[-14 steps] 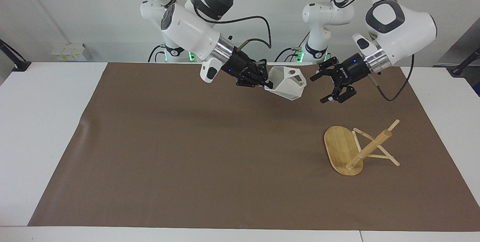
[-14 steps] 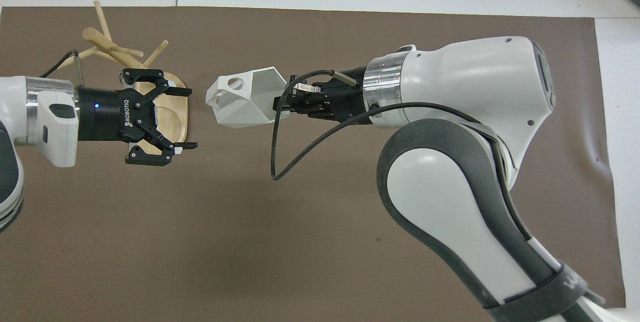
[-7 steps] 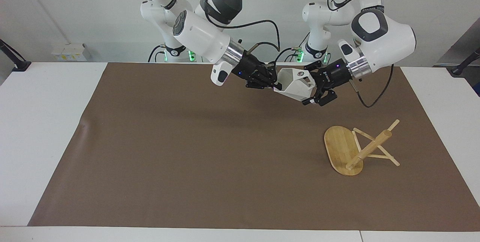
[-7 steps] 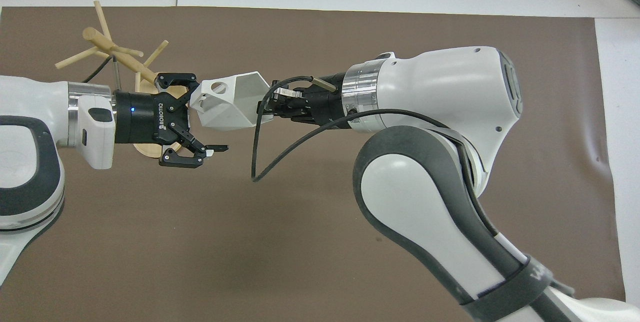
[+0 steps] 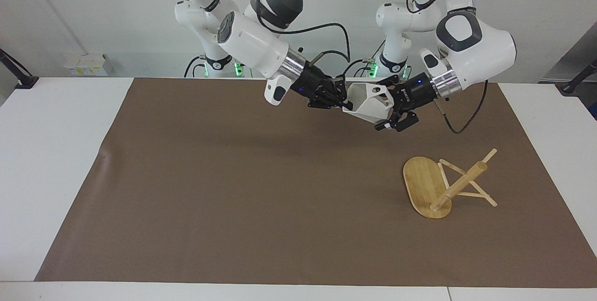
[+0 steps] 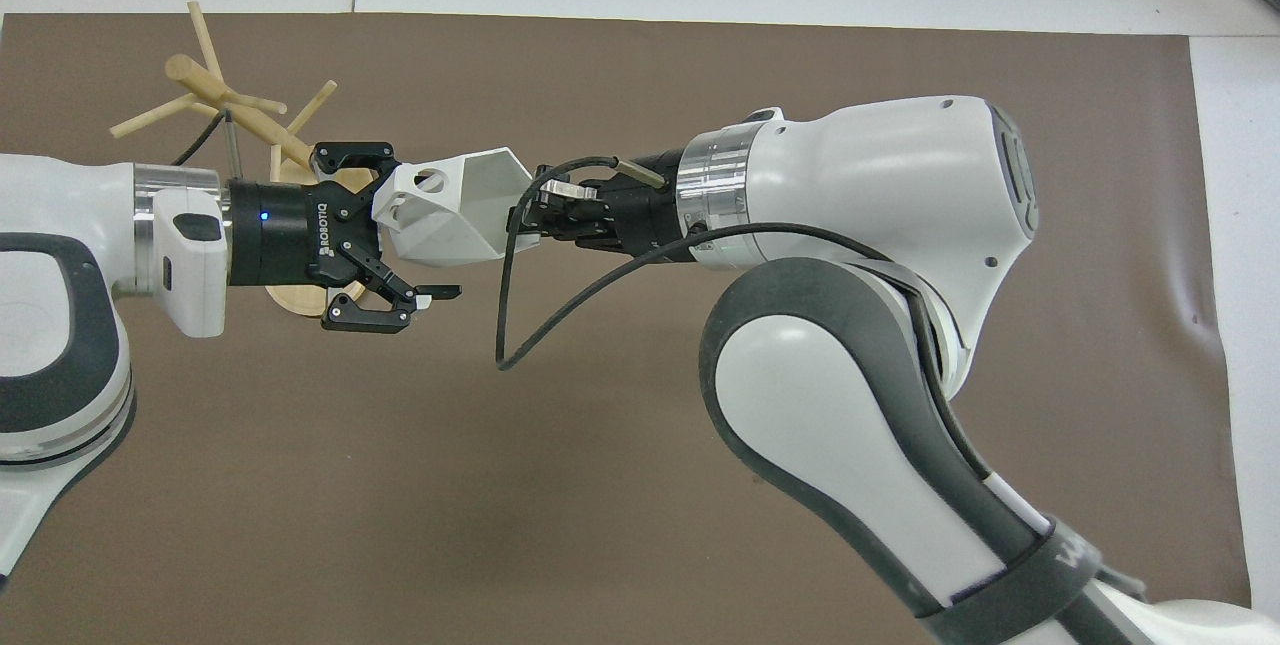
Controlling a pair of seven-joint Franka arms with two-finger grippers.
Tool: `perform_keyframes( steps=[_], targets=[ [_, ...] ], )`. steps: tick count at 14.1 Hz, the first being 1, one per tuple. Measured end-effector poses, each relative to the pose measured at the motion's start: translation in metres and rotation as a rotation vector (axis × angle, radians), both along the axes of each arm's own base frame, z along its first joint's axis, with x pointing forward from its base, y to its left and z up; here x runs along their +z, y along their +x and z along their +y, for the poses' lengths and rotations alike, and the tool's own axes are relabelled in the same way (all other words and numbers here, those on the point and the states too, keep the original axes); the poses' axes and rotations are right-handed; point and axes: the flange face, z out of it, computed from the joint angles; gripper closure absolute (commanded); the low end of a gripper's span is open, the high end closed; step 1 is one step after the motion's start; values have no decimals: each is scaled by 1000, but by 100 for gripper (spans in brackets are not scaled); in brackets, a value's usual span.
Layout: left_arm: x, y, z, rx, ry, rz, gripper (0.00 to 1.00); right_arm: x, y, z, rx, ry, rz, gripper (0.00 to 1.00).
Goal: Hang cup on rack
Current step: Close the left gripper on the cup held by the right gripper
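Handover of the cup [image 5: 368,102] is what the facing view suggests. The faceted white mug is held in the air over the brown mat [image 5: 233,189], between the two arms. The right end effector [image 5: 343,103] is clamped shut on the rim at the mug's open mouth, so that the handle end is left free and turned toward the other arm. The left end effector [image 5: 391,113] is spread wide around that handle end, one finger above it and one below, and no closing on it can be seen. The rack [image 5: 443,184] is lying tipped over on the mat toward the left arm's end of the counter, farther from the robots than the mug, its oval base standing on edge and its post and pegs slanting. It is judged that it must be set upright before any mug can be hung.

From the overhead view, the cup [image 6: 450,215] is seen with its pierced handle inside the open jaws of the left end effector [image 6: 420,235], while the right end effector [image 6: 530,222] grips the opposite rim. The rack [image 6: 215,90] is partly covered by the left arm, and only its post and pegs are shown clearly. Passing the mug is probably meant to give a grip better suited to hanging.
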Motion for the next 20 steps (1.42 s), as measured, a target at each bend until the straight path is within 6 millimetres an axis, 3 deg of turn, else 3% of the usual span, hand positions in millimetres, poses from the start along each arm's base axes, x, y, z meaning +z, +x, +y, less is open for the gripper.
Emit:
perform_keyframes(
  steps=[4,5,10,17,18,20],
  targets=[
    [1,0,0,5,-10,0,0,0,0,0,0,0,0,100],
    [2,0,1,6,-11,0,5,0,0,0,0,0,0,100],
    [4,0,3,13,-13,-5,97,1,0,1,2,1,0,100],
    [4,0,4,11,-13,-8,100,1,0,1,3,1,0,99],
    [4,0,4,11,-13,-8,100,1,0,1,3,1,0,82],
    [4,0,4,13,-14,-5,100,1,0,1,3,0,-2,66]
  ],
)
